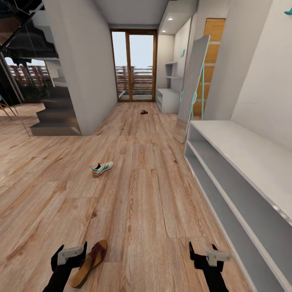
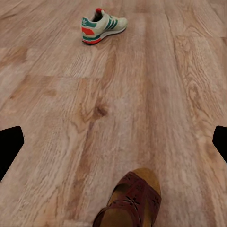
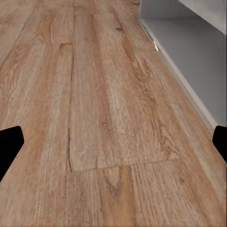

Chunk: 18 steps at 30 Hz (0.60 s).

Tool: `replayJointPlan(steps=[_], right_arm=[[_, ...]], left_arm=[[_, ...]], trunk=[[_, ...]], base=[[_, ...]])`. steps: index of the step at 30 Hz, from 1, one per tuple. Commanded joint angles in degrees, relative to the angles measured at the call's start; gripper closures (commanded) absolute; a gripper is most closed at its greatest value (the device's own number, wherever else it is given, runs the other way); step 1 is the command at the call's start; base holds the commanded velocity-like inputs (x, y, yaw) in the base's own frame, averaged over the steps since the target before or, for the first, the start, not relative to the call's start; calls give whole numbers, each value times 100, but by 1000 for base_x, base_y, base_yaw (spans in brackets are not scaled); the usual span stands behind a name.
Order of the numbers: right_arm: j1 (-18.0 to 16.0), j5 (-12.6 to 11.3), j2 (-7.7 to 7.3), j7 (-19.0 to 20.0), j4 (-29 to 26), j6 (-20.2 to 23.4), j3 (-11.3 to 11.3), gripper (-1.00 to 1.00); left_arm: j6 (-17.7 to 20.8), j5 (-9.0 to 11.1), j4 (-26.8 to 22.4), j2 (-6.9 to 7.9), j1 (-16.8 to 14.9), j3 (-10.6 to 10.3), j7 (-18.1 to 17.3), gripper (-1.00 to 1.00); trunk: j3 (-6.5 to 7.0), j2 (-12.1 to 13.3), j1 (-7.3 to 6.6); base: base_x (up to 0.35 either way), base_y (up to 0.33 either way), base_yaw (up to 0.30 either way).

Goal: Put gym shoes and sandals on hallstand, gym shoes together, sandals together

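Head view: left gripper (image 1: 73, 254) spread wide just beside a sandal (image 1: 91, 263) on the corridor floor (image 1: 146, 194); right gripper (image 1: 205, 253) spread too, near the hallstand (image 1: 243, 162); gym shoe (image 1: 102, 168) well ahead.

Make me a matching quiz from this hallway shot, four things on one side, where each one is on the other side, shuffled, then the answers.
Things:
1. near sandal
2. gym shoe
3. far sandal
4. hallstand

Places:
A. against the wall on the robot's right
B. on the floor beside the left claw
C. down the corridor, near the glass door
D. mid-floor, ahead and left of centre

Pairs: 1-B, 2-D, 3-C, 4-A
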Motion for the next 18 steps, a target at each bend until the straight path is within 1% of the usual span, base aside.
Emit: replayJointPlan(steps=[1,3,4,6,7,8,9,11,12,13,14,17,18], right_arm=[[9,0,0,0,-13,2,0,-100],[382,-1,-8,3,-648,164,-7,-100],[382,-1,-8,3,-648,164,-7,-100],[656,-2,-13,1,-1143,345,-40,-100],[748,-4,-16,-1,-1317,427,-86,-100],[841,-6,-26,5,-1538,557,-269,-100],[841,-6,-26,5,-1538,557,-269,-100],[814,1,-34,19,-1685,674,-503,-100],[814,1,-34,19,-1685,674,-503,-100],[721,21,-35,28,-1802,820,-683,-100],[721,21,-35,28,-1802,820,-683,-100],[617,31,-56,41,-1958,1073,-861,-100],[617,31,-56,41,-1958,1073,-861,-100]], left_arm=[[3,-1,-8,0,4,-1,0,-100],[172,25,-519,-13,259,1,-21,-100],[172,25,-519,-13,259,1,-21,-100],[296,85,-1028,-32,531,22,-37,-100],[339,146,-1264,-39,647,38,-38,-100],[405,346,-1673,-45,813,93,-40,-100],[405,346,-1673,-45,813,93,-40,-100],[457,604,-1977,-28,893,156,-45,-100],[457,604,-1977,-28,893,156,-45,-100],[499,826,-2208,-9,886,199,-61,-100],[499,826,-2208,-9,886,199,-61,-100],[541,1009,-2424,12,851,225,-88,-100],[541,1009,-2424,12,851,225,-88,-100]], trunk=[[0,0,0],[-1,0,0],[-2,0,0],[-3,0,0],[-3,0,0],[-3,0,0],[-3,0,0],[-3,0,0],[-4,0,0],[-4,0,0],[-4,0,0],[-4,0,0],[-4,0,0]], base=[[0,0,0],[0,0,0],[0,0,0],[0,0,0],[0,0,0],[0,0,0],[0,0,0],[0,0,0],[0,0,0],[0,0,0],[0,0,0],[0,0,0],[0,0,0]])
